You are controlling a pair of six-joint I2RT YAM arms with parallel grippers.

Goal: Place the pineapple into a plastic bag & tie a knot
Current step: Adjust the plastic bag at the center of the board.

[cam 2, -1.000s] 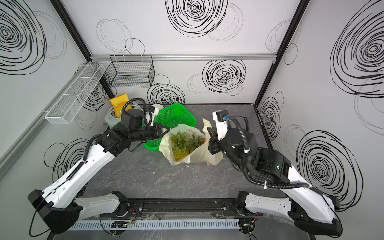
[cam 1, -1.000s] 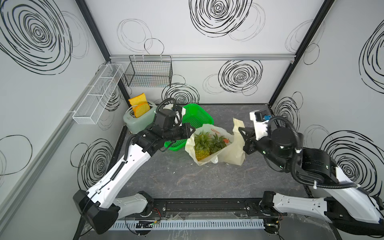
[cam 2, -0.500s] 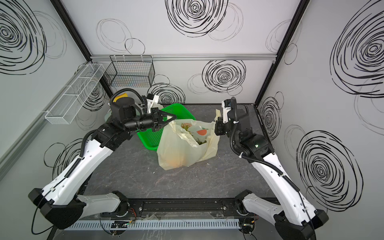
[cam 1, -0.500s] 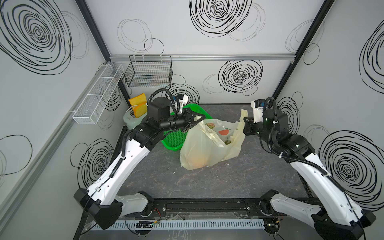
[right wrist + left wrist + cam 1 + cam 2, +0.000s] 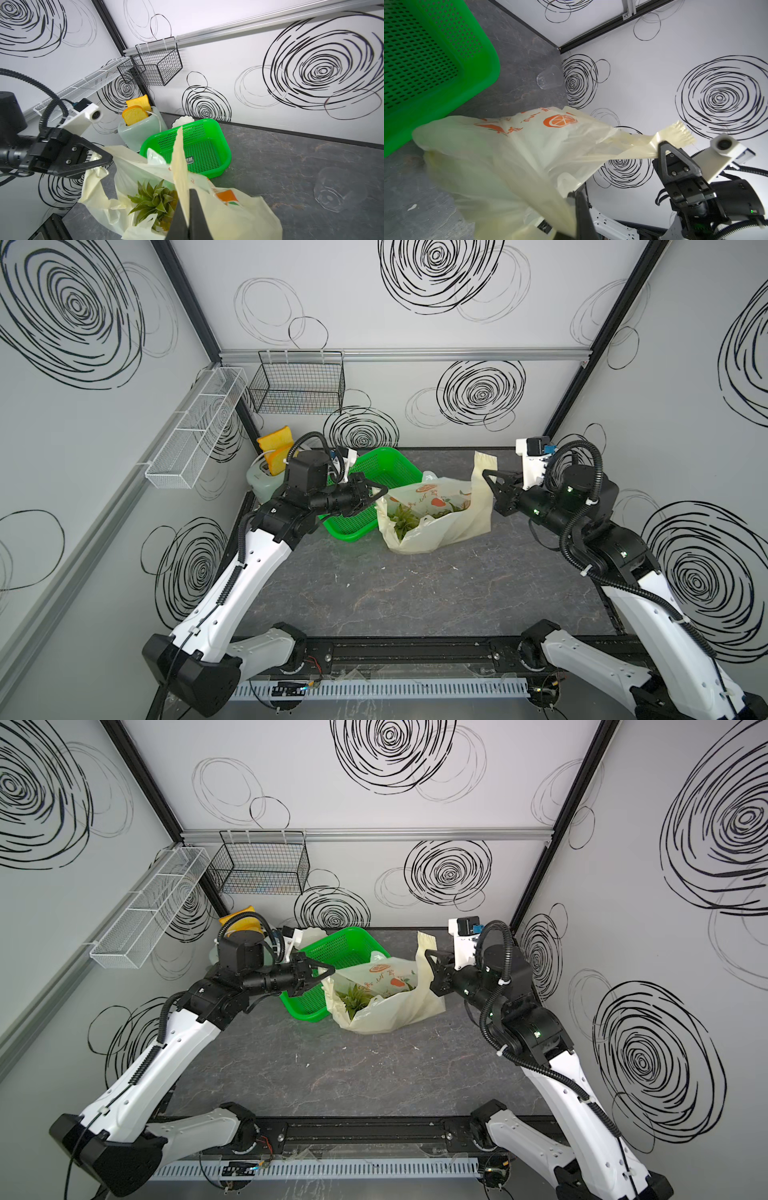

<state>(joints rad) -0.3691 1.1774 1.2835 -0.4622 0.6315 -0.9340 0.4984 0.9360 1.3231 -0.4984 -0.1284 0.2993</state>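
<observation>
Bag (image 5: 451,526) lowered again, pineapple (image 5: 402,517) settled inside. The left end effector (image 5: 385,490) and right end effector (image 5: 484,473) pinch its 9 and 3 o'clock handles, so the knot comes next.

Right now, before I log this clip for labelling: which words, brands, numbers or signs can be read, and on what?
None can be read.
On the plastic bag: orange characters beside an orange-slice print, too blurred and creased to read.
In the green basket: a small sticker on its floor, too small to read.
</observation>
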